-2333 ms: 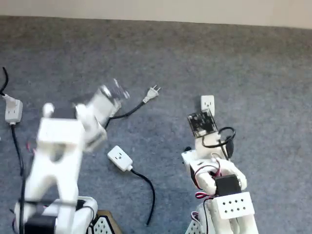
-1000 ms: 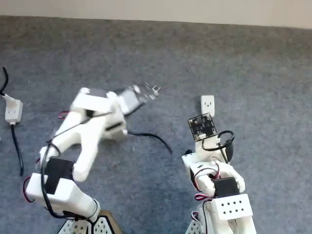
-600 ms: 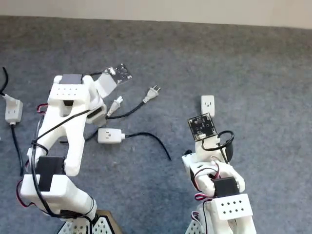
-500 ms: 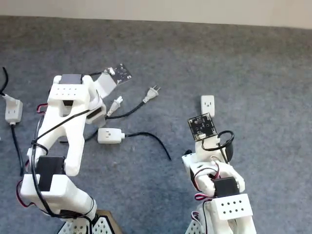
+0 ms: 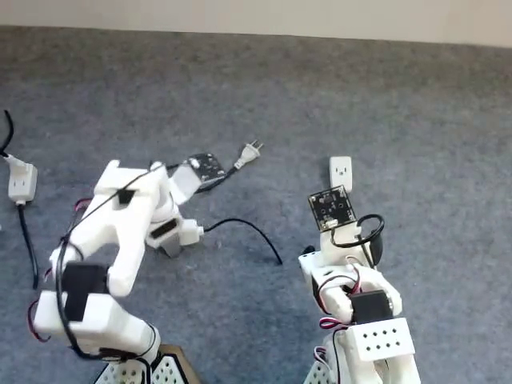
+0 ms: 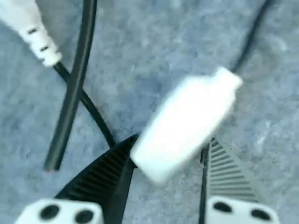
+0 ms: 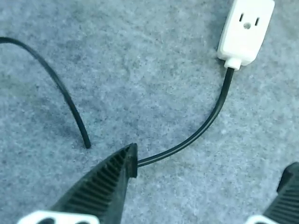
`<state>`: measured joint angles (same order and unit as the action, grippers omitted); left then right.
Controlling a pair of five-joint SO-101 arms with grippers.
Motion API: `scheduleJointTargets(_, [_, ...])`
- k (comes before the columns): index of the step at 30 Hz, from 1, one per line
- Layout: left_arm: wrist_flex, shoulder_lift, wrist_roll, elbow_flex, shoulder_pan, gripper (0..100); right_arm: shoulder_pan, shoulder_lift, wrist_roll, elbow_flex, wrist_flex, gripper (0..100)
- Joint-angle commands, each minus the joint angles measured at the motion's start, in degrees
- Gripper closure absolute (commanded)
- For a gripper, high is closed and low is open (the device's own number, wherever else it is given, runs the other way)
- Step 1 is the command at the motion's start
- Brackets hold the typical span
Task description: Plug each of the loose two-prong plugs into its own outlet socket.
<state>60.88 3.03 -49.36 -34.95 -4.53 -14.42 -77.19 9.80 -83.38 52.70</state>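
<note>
Left of centre, your left end effector (image 6: 168, 147) sits at a blurred white socket (image 6: 184, 123), half hidden under the arm; you cannot tell whether it is gripped. The loose plug (image 5: 252, 150) lies upper centre, and the right end effector (image 7: 208, 161) hangs spread wide over the cable (image 7: 224, 91) of a second socket (image 7: 246, 29).

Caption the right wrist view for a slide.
Open right claw near a white outlet socket and its black cord on grey carpet.

Lighting even and diffuse across grey felt tabletop (image 5: 432, 96); faint soft shadow flanks thin black cable (image 7: 201, 134).
</note>
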Motion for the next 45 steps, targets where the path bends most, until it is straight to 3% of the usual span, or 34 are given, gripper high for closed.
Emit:
scheduleJointTargets(1, [-1.76, -8.4, -0.53, -7.96, 0.66, 77, -0.22, -0.75, -0.53, 0.31, -1.19, 56.3])
scheduleJointTargets(7, [6.33, -34.59, -0.18, -11.56, 0.84, 77, -0.22, -0.75, -0.53, 0.31, -1.19, 56.3])
scheduleJointTargets(10, [6.51, -44.44, 3.96, -10.51, 1.1, 77, -0.22, -0.75, -0.53, 0.31, -1.19, 56.3])
scheduleJointTargets(16, [-0.35, -37.58, 10.2, -8.66, 0.84, 77, -0.22, -0.75, -0.53, 0.31, -1.1, 56.3])
scheduleJointTargets(22, [-9.58, -22.81, 10.37, -5.85, 0.22, 77, -0.22, -0.75, -0.53, 0.31, -1.1, 56.3])
scheduleJointTargets(28, [-10.64, -13.93, 10.2, 0.04, -3.38, 77, -0.22, -0.75, -0.44, 0.31, -1.1, 56.3])
scheduleJointTargets(45, [-5.54, -28.44, 10.02, -25.63, -0.04, 77, -0.22, -0.75, -0.44, 0.31, -1.01, 56.3])
